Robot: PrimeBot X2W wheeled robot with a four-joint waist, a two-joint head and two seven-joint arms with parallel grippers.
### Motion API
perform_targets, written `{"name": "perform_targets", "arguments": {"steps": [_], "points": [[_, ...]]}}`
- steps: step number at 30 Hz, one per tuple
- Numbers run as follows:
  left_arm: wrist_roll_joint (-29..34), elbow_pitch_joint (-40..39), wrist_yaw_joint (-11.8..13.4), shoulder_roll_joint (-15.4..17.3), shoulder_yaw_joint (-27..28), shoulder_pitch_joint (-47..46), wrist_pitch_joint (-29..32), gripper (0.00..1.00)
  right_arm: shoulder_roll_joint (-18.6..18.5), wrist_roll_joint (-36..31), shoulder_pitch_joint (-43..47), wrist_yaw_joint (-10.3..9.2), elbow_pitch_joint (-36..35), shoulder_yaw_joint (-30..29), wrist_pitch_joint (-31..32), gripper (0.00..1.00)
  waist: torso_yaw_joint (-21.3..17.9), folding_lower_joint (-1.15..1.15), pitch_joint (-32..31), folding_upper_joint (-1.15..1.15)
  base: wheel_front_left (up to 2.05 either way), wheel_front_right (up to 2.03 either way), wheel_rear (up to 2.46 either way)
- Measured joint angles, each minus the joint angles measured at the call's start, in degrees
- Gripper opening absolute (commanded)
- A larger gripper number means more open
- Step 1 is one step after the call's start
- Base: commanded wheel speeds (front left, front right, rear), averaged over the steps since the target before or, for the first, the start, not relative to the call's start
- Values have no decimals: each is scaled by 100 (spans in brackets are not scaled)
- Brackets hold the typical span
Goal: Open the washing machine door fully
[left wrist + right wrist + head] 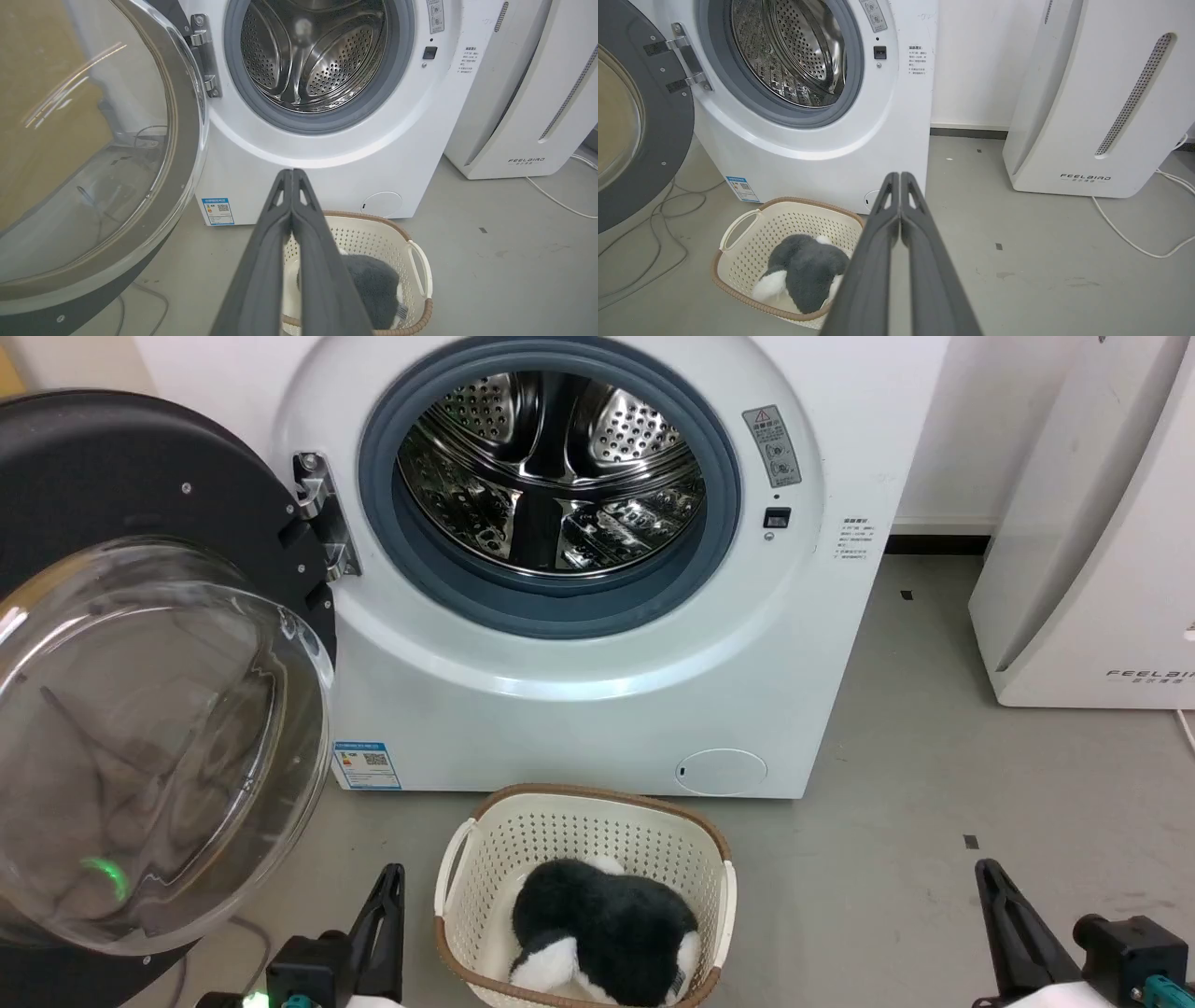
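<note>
door [159,709] swung wide at left of washer [579,691], clear of drum [551,476] | left claw [292,173] clenched, empty, left of basket [420,261] | right claw [900,176] clenched, empty, well apart from door | risk: hinge [322,513] strain from pushing past its stop; basket knocked by a low reach

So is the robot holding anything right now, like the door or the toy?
Nothing is held. The left gripper and the right gripper are both shut with nothing between their fingers, apart from the door.
</note>
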Motion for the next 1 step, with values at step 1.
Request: {"name": "perform_targets", "arguments": {"steps": [1], "points": [[1, -4, 0, -4, 5, -12, 4, 0, 0, -1, -12, 0, 1, 5, 0, 0, -2, 0, 1, 0, 0, 0, 0]]}}
